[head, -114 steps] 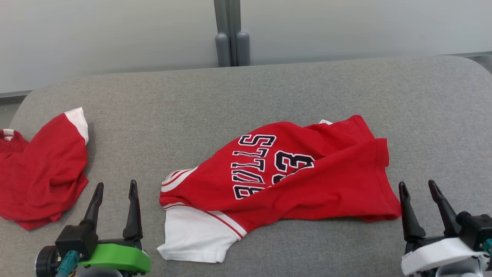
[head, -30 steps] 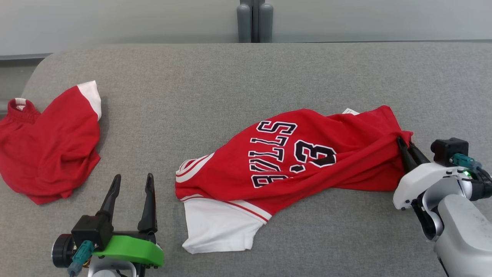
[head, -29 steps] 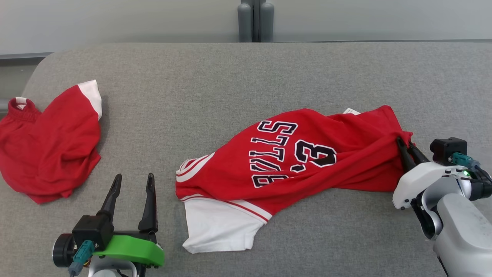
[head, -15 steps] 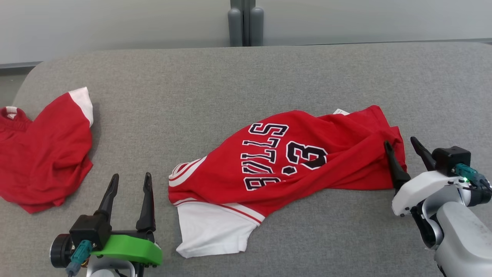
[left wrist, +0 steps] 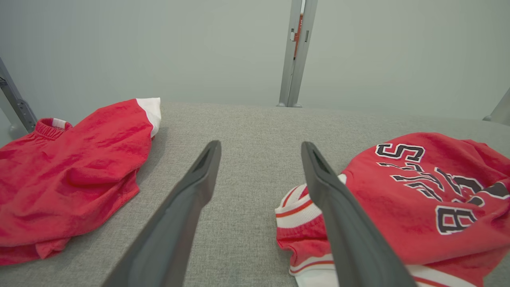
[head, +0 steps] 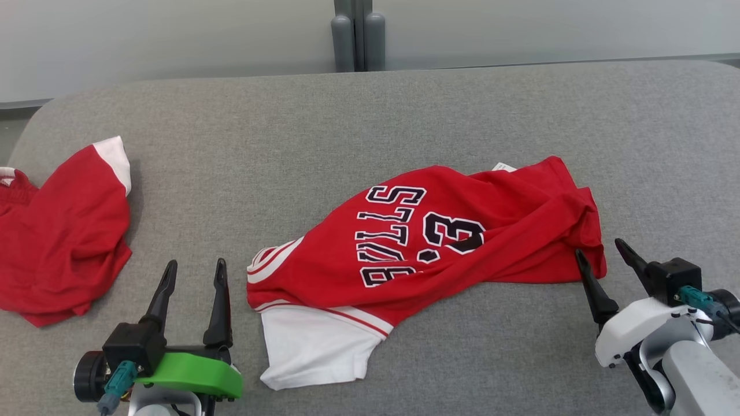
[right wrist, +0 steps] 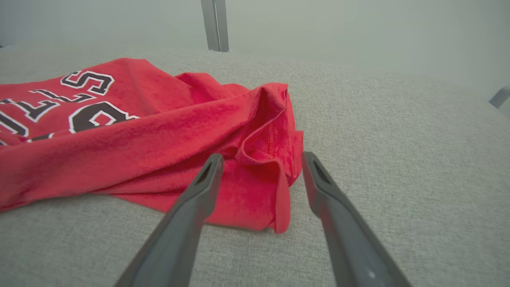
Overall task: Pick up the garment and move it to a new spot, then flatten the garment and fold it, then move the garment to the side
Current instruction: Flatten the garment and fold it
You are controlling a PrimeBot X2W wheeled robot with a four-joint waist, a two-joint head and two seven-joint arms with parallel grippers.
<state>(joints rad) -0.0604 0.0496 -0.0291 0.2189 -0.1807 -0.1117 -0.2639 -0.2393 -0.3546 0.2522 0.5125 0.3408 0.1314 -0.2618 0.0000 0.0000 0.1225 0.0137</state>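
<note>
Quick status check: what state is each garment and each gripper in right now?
Jersey: crumpled and unfolded on the grey table, lettering up, right end bunched, not held.
Second red garment: crumpled heap at the table's left, untouched.
Left gripper: open, empty, clear of both garments.
Right gripper: open, empty, fingers at the jersey's bunched right end.

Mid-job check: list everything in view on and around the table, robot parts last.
Jersey: one, red with white sleeve and dark BULLS 23 lettering, rumpled mid-table.
Second garment: one, red with white trim, crumpled at the table's left edge.
Table: one, grey fabric top, under both garments.
Posts: two, grey, behind the table's far edge.
Left gripper: one, dark fingers, green mount, open, left of the jersey.
Right gripper: one, dark fingers, white mount, open, at the jersey's right end.
</note>
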